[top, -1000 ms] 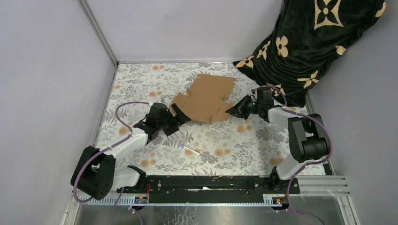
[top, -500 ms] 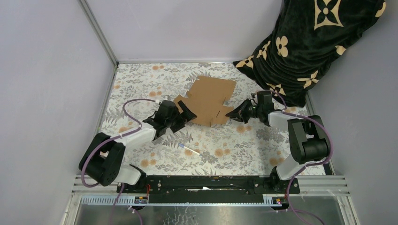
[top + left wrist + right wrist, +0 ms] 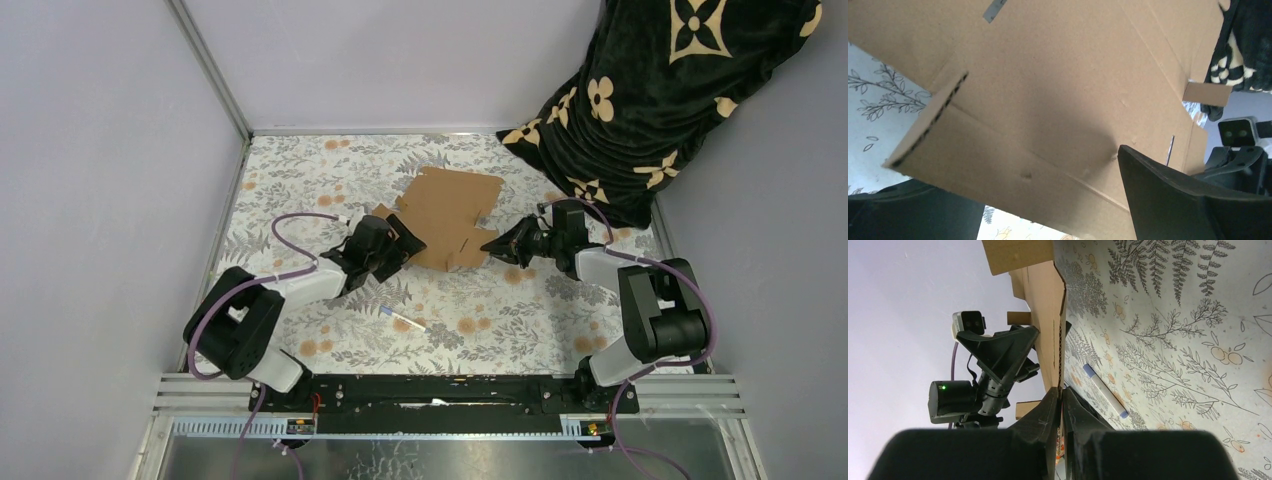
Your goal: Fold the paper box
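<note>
Overhead first: the paper box [image 3: 447, 208] is an unfolded brown cardboard sheet with flaps and slits. It lies on the floral-covered bench [image 3: 300, 170], towards the far side and between the two arms. The left end effector [image 3: 398, 243] sits at the sheet's near-left corner with its fingers wide apart and the cardboard's edge between them, not yet gripped. The right end effector [image 3: 493, 244] is clamped on the near-right edge. A white stick [image 3: 403, 319] lies apart on the bench nearer the arm bases. A black cloth [image 3: 660, 90] with beige flower motifs is heaped at the far right; no letters on it can be read.

From the left wrist, cardboard fills the view. A corrugated flap edge and scored crease lines show, with the spread fingers on either side. There is no print on the board.

From the right wrist, both fingers are pinched onto the sheet's thin edge, which looks raised off the bench there.

The sheet is probably light and fairly stiff. It should bend readily along the scores and slide easily on the cloth. A flap edge near a crease seems the best place to hold it.
</note>
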You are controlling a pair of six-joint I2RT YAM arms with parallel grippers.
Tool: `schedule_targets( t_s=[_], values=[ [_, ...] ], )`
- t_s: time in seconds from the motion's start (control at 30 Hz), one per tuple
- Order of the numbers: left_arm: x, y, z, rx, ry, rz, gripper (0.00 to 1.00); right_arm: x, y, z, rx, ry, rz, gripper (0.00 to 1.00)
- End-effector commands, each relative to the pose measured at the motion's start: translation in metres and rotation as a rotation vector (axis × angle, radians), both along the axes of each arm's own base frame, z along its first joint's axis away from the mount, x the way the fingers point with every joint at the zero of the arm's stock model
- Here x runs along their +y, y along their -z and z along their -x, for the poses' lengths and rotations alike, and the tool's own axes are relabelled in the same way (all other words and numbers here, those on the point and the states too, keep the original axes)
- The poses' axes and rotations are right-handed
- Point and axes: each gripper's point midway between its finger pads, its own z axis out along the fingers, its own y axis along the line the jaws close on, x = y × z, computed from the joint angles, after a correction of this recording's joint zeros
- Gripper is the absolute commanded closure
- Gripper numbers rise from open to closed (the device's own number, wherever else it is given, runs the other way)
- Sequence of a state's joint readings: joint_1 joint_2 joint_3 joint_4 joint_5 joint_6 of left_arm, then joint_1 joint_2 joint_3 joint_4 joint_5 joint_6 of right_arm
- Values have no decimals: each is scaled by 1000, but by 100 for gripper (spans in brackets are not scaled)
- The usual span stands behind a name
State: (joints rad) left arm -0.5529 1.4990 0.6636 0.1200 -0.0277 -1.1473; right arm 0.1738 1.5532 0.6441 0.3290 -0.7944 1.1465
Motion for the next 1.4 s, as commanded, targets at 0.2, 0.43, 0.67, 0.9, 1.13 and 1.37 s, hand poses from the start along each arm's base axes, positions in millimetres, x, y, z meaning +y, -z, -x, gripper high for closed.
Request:
schedule_targets(
  t_s=[0.2,0.43,0.67,0.9,1.13,1.37],
  values=[
    [-11,-19,-30,-76,-64,9,22,2,-21,7,-64,-37,-40,87],
    [-20,-21,-31,-81,-28,8,67,3,-22,9,-68,-50,-39,86],
    [-24,-34,-38,-104,55,-82,100,6,-26,14,-82,-107,-14,80],
    [-14,-60,-44,-122,227,-327,100,-2,-35,25,-136,-234,120,60],
    [8,-77,-44,-53,374,-585,100,-9,-54,25,-193,-289,207,50],
    [32,-94,-51,45,469,-825,100,-11,-71,4,-244,-292,262,48]
  ],
)
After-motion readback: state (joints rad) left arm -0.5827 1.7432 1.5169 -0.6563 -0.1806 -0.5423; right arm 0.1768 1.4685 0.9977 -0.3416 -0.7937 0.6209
